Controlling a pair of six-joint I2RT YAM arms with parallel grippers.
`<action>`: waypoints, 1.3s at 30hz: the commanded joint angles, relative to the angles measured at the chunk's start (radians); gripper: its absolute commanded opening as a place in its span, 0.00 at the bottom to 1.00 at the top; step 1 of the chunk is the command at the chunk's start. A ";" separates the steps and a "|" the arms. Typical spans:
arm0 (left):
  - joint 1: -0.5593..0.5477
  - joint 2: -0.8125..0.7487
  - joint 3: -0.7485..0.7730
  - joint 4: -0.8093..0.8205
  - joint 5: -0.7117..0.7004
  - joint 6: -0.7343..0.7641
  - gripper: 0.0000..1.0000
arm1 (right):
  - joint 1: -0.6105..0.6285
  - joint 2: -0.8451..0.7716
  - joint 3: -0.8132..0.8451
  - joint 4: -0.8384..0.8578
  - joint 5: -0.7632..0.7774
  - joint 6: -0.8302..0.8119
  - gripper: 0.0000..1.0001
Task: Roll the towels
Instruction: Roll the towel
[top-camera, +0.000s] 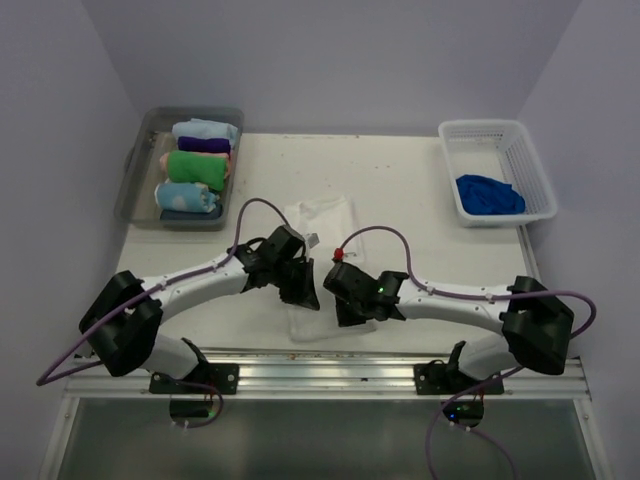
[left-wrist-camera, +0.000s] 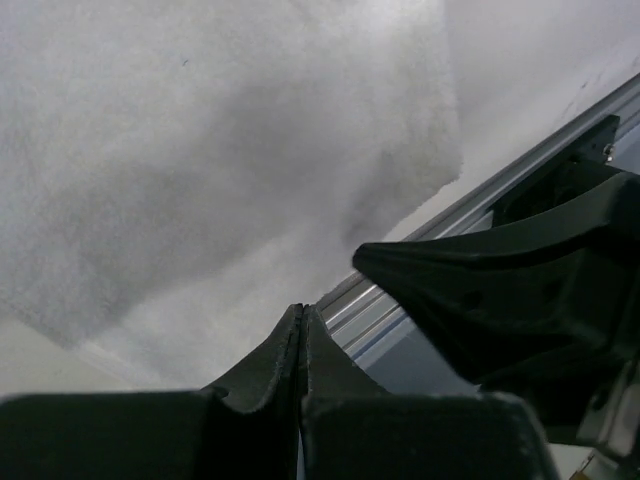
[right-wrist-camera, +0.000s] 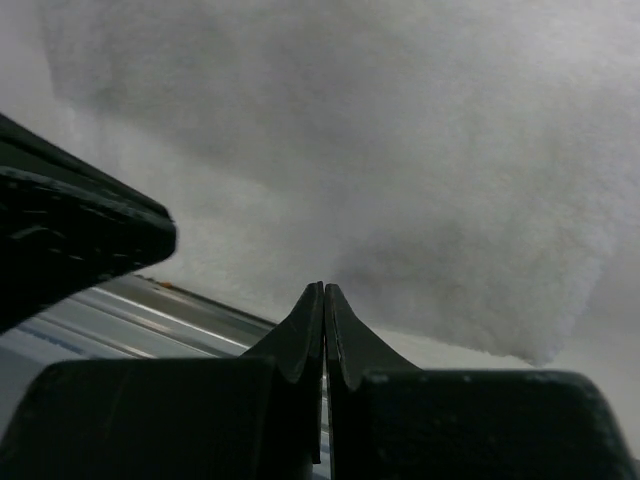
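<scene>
Arms fold inward, elbows out, wrists meeting over the white towel (top-camera: 325, 215) — soft terry, flat, rectangular, mid-table (top-camera: 400, 180). Left gripper (top-camera: 300, 292) and right gripper (top-camera: 350, 308) are clenched tight at its near edge; any pinch on cloth cannot be told. Blue towel (top-camera: 488, 195) — crumpled — lies in the white basket (top-camera: 530, 170).

Upper left, a grey tray (top-camera: 135, 185) holds a pale blue roll (top-camera: 205, 129), purple roll (top-camera: 203, 145), green roll (top-camera: 195, 170) and dotted roll (top-camera: 185, 196). Upper right, a white basket (top-camera: 527, 165).

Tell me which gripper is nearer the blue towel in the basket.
Right. The right gripper is over the white towel, down-left of the blue towel in the top view; the left gripper is farther left.
</scene>
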 joint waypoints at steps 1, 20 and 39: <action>-0.003 -0.002 -0.033 0.061 0.046 -0.036 0.00 | 0.032 0.067 0.052 0.041 -0.023 -0.019 0.00; 0.006 0.011 -0.072 0.039 -0.037 0.001 0.00 | -0.007 -0.107 -0.023 -0.103 0.193 -0.016 0.04; 0.149 0.072 -0.021 -0.039 -0.034 0.136 0.00 | -0.042 -0.091 -0.082 -0.090 0.169 -0.030 0.01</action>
